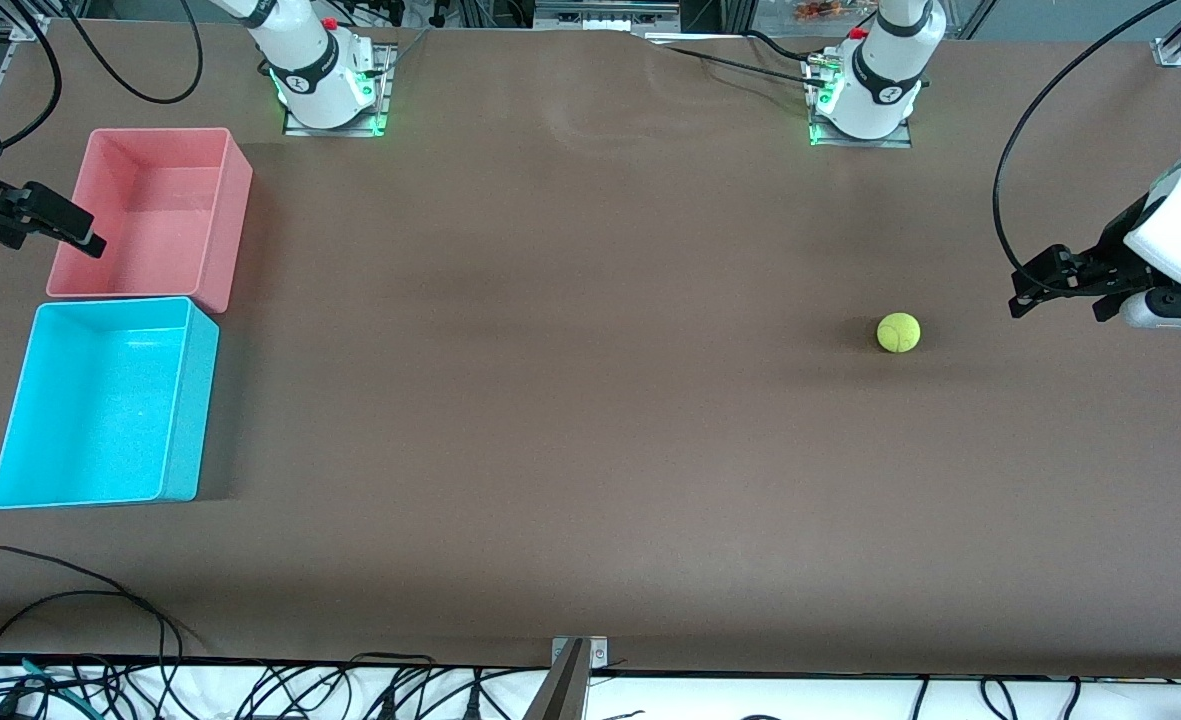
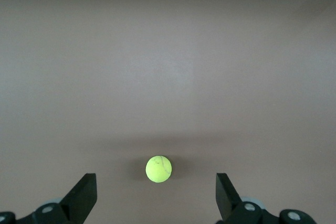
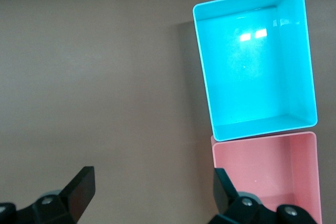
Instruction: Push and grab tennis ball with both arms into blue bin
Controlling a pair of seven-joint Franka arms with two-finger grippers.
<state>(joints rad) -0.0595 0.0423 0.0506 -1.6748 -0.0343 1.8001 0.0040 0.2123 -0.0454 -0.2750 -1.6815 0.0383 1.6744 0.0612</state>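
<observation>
Tennis ball [image 1: 898, 332] loose on table [image 1: 570, 420] toward left arm's end, well apart from blue bin [image 1: 175, 400]; left gripper [image 1: 1035, 290] spread wide, empty, near ball, presumably to push; right gripper [image 1: 80, 235] spread, empty, waiting beside pink bin [image 1: 235, 200].

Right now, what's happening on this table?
Nothing is held yet. The tennis ball lies on the table toward the left arm's end, with the open left gripper beside it. The right gripper, also open, is over the pink bin. The blue bin sits nearer the camera, with nothing in it.
</observation>
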